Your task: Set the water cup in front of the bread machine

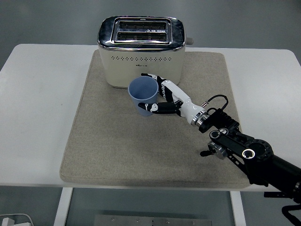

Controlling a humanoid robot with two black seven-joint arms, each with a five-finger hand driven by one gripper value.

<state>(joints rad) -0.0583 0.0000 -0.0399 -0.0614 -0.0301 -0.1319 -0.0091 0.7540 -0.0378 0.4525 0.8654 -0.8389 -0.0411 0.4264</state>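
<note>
A blue water cup (pixel 143 95) stands upright just in front of the cream bread machine (pixel 141 51), over the grey mat (pixel 146 136). My right hand (pixel 162 96) comes in from the lower right and is shut on the cup. Its thumb presses the cup's near side and its fingers wrap behind it. The cup leans a little to the left. Whether its base touches the mat is hidden by its own body. The left arm is out of the picture.
The grey mat lies on a white table (pixel 37 103). The bread machine stands at the mat's far edge with two open slots on top and a lever on its right side. My black right forearm (pixel 244 150) crosses the mat's lower right corner.
</note>
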